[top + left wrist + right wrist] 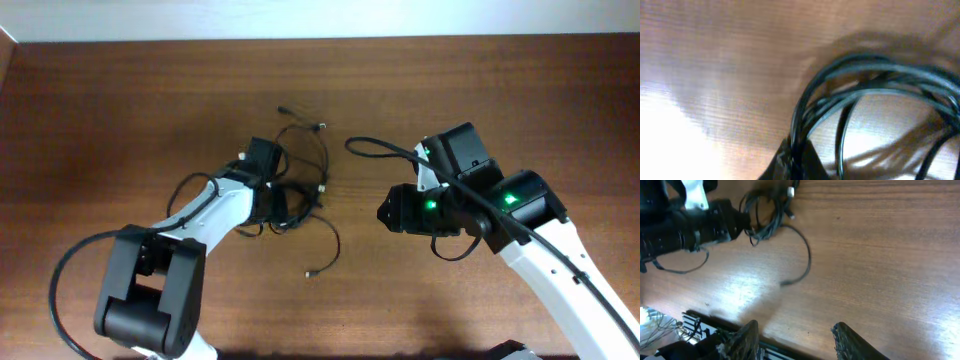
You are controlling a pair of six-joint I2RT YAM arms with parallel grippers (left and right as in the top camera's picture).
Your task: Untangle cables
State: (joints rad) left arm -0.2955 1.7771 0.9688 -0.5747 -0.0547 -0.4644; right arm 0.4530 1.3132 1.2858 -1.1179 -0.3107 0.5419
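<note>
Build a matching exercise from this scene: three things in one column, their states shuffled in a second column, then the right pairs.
Column one
1. left end effector
2. right end effector
3. loose curved black cable end with a small plug

Column two
A. lies free on the brown wooden table
B. shut on the bundle of thin black cables
C. open, holding nothing

Pairs: 1-B, 2-C, 3-A

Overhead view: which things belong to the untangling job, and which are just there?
Job: cables; left gripper, shut on them; right gripper, open.
Just there: wooden table; thick cords on the arms.
</note>
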